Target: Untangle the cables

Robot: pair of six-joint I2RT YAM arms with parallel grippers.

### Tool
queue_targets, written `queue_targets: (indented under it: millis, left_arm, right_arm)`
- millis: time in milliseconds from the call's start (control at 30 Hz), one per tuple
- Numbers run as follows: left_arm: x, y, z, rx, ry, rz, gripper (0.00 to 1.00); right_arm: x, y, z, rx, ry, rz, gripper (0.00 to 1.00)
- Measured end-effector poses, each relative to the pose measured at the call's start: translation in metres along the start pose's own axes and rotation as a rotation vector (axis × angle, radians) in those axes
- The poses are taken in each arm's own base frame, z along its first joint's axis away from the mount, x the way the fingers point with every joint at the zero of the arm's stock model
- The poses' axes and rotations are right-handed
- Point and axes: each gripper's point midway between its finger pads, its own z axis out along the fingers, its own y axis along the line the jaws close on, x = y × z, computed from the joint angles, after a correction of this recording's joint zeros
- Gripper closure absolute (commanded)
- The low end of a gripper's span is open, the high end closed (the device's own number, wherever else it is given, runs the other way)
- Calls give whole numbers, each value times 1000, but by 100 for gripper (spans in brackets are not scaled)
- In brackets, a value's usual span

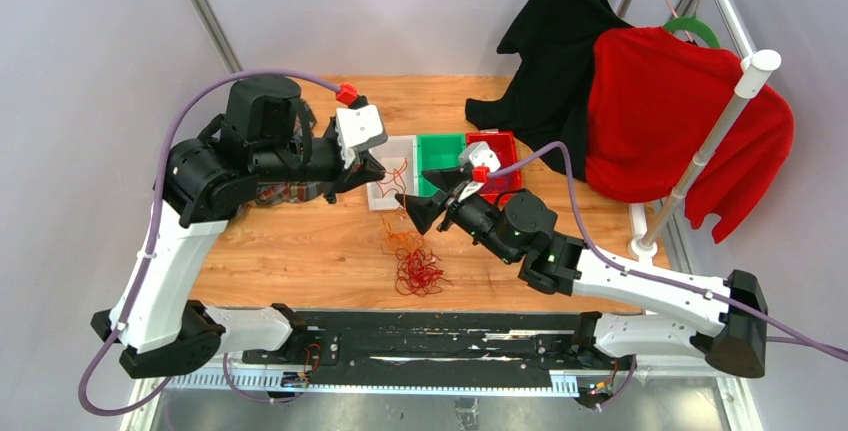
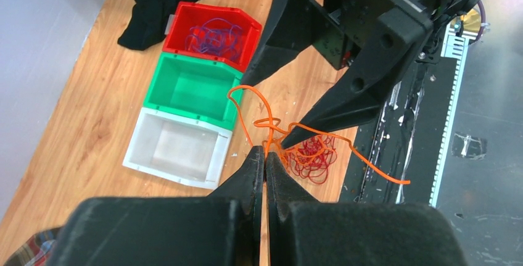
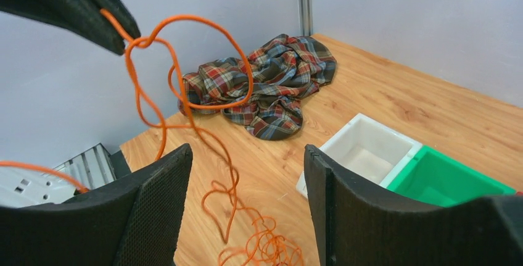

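My left gripper [image 1: 378,171] [image 2: 265,153] is shut on an orange cable [image 2: 266,122] and holds it up off the table. The cable loops and knots just beyond the fingertips, and one end trails off to the right. In the right wrist view the same cable [image 3: 140,42] hangs from the left fingertip down to orange coils on the wood. My right gripper [image 1: 405,201] [image 3: 247,152] is open and empty, its jaws on either side of the hanging strand without touching it. A tangled pile of red and orange cables [image 1: 418,271] [image 2: 311,158] lies on the table below both grippers.
Three bins stand in a row: white [image 2: 140,158], green [image 2: 161,71], and red [image 2: 185,13] holding purple-blue cables [image 2: 213,34]. A plaid cloth [image 3: 265,87] lies at the left. A black garment [image 1: 560,51] and a red sweater [image 1: 680,121] hang at a rack at the back right.
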Motion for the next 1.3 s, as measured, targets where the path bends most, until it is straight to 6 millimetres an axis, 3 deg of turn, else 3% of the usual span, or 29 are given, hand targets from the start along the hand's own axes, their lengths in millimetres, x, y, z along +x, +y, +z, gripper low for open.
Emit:
queue_targets:
  millis: [100,433,600,800,1033,1133,1200,1300]
  left_arm:
    - [0,-1,-1,0,-4,2,100]
    - [2,-5,-3,10,-3,-1,100]
    - [1,-6,-7,3,-12,5,100]
    - [1,-3,-15,-32,-17,37,100]
    - [2,3,-21,-73,-10,71,100]
    - [3,6,-21,-88,-3,77,100]
    - [2,7,-23,-96,-1,82,100]
    - [-11,15,-32,-142,-22,107,100]
  right_arm:
    - [-1,-1,10,16,-4,-11,37]
    - [-5,-10,26,89,-21,-51,98]
    - [1,-33,18,198,-17,-71,99]
    - [15,-81,-12,346,17,-99,99]
    - [-10,-131,-56,506,-45,-76,99]
    - [-10,-148,-69,566,-42,-68,99]
    - [1,-160,-77,603,-20,-63,100]
    - [32,-177,-90,662,58,-63,99]
